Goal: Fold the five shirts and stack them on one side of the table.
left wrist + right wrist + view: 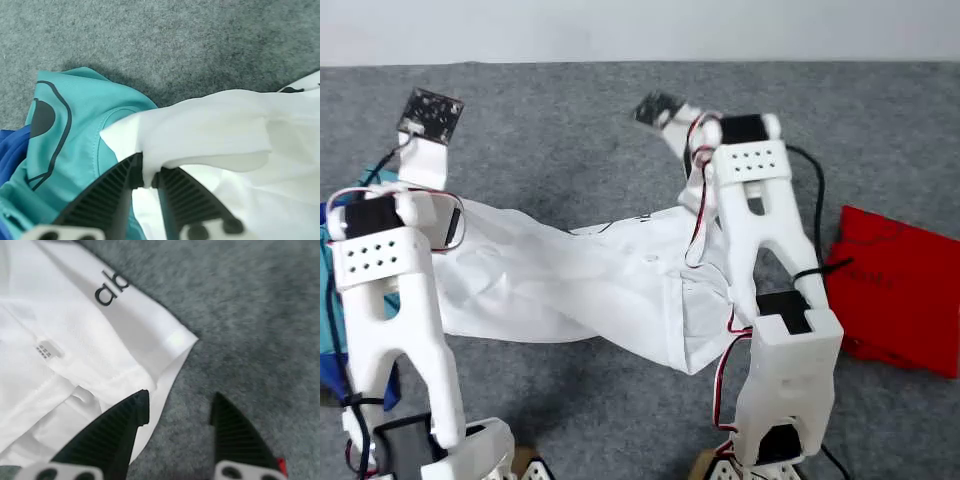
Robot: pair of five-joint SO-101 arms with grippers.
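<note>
A white shirt (570, 280) lies stretched and rumpled across the middle of the grey table. My left gripper (147, 175) is shut on the white shirt's (225, 125) left edge and holds it just above a teal shirt (70, 135). My right gripper (181, 400) is open, one finger over the hem of the white shirt (75, 340), the other over bare table. In the high view the right arm (750, 170) stands over the shirt's right end. A red shirt (900, 290) lies flat at the far right.
The teal shirt (332, 270) and a blue one (330, 375) sit bunched at the table's left edge, under the left arm (390, 290). Bare grey table (550, 110) stretches along the far side, and more lies between the arm bases.
</note>
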